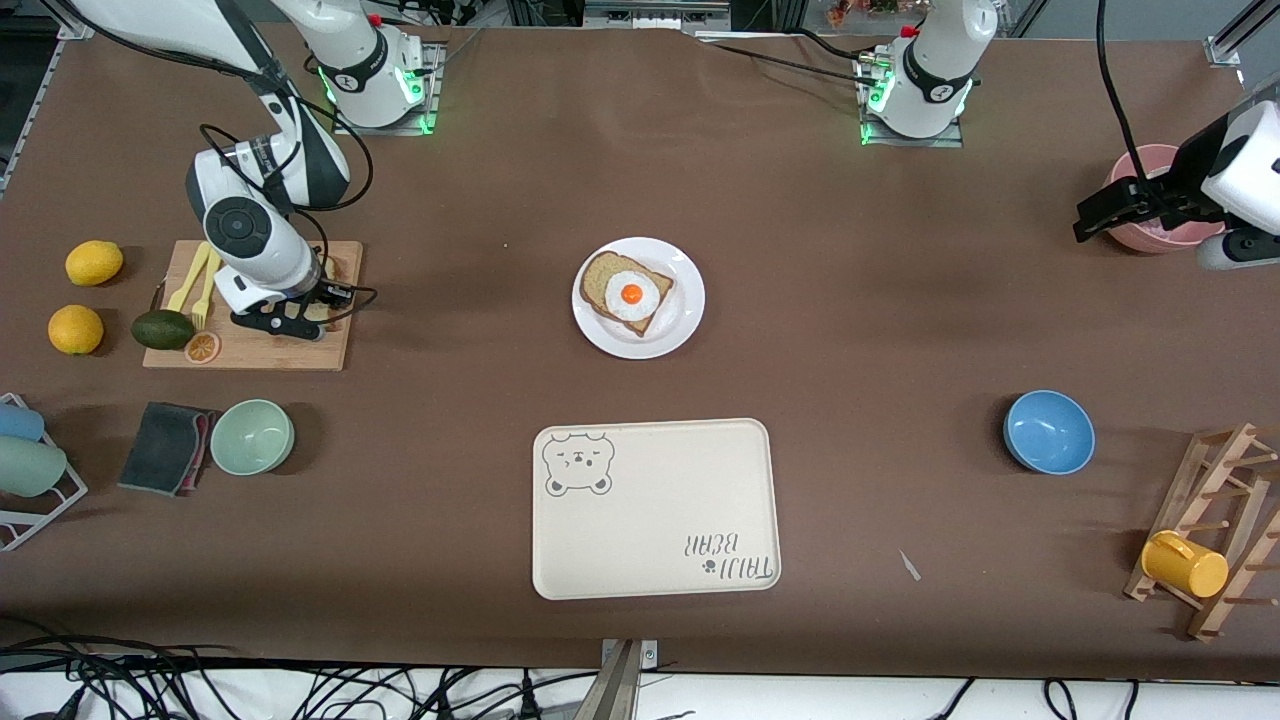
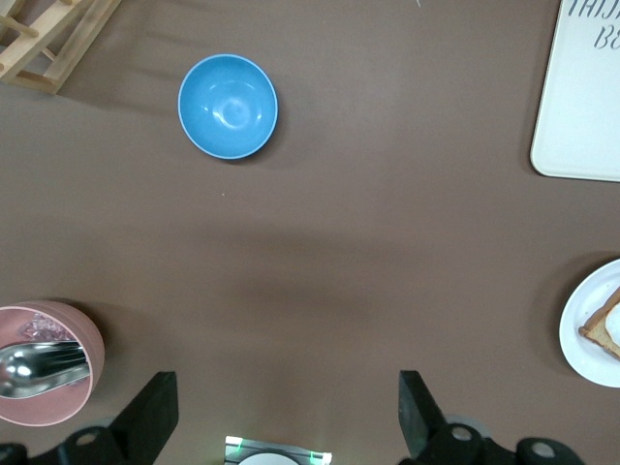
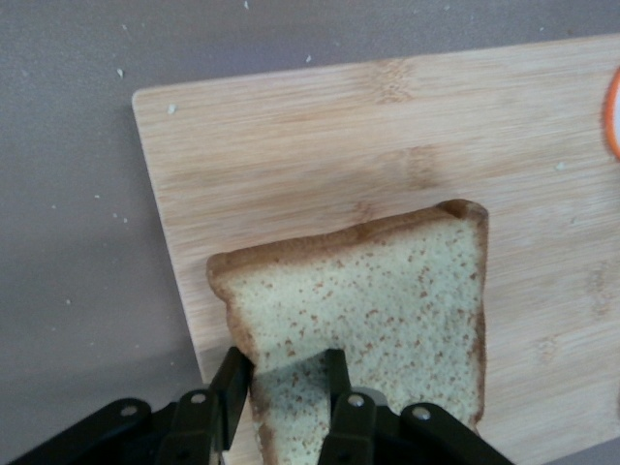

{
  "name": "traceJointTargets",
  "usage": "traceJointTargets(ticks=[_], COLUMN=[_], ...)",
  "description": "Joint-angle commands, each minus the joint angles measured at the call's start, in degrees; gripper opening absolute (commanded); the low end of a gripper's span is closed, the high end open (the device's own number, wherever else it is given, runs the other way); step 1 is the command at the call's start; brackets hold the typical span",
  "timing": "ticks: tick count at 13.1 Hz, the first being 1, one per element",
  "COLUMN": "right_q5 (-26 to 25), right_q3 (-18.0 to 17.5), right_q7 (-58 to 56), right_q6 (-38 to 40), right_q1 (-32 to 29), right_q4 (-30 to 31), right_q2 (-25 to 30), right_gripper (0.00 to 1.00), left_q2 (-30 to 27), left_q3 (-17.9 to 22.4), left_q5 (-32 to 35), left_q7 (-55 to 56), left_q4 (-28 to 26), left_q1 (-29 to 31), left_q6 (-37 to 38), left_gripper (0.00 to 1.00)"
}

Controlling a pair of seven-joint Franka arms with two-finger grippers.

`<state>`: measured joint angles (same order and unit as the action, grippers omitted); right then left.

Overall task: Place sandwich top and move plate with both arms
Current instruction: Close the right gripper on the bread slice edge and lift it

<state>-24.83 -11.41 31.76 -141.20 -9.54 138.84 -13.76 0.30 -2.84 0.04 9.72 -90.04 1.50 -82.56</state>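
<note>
Right gripper (image 3: 283, 380) is sitting low over the wooden cutting board (image 3: 320, 136) at the right arm's end of the table, fingers narrowed astride the edge of the plain brown bread slice (image 3: 387, 300) lying flat on the board.

Left gripper (image 2: 286, 412) is hanging wide and empty above the pink bowl (image 1: 1150, 215).

Round white plate (image 1: 685, 315), carrying the egg-topped slice (image 1: 630, 293), is sitting mid-table.

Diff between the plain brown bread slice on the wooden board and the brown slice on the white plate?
The plain brown bread slice is bare; the brown slice on the round white plate carries a fried egg. The plain one lies on the wooden cutting board between the right gripper fingers; the other is untouched. Both are crusted.
</note>
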Motion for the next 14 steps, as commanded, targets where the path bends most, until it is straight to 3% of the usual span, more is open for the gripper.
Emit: traceJointTargets(ticks=[1,7,8,10,14], right_q5=[-1.53,-1.53,-1.53,-1.62,-1.62], right_q3=[-0.1,-0.1,-0.1,-0.1,-0.1], right_q7=[1.2,1.28,1.28,1.2,1.2], right_q6=[-0.22,-0.22,-0.31,-0.31,-0.22], right_q1=[-0.48,-0.39,-0.39,-0.39,-0.39], right_q4=[0.2,0.11,0.11,0.02,-0.06], right_q2=[-1.01,-1.97,-2.67,-2.68,-2.51], right_gripper=[0.26,0.21,0.18,0.03,0.0], left_q2=[-0.04,0.05,0.05,0.05,0.14], left_q3=[0.12,0.12,0.12,0.12,0.12], left_q5=[-1.18,-1.18,-1.18,-1.18,-1.18], left_q7=[-1.99,-2.33,-2.42,-2.34,-2.42], left_q4=[0.47,0.56,0.48,0.47,0.39], left_q1=[0.52,1.31,1.4,1.49,1.4], left_q6=[1.26,1.35,1.35,1.35,1.79], left_gripper=[1.0,1.0,1.0,1.0,1.0])
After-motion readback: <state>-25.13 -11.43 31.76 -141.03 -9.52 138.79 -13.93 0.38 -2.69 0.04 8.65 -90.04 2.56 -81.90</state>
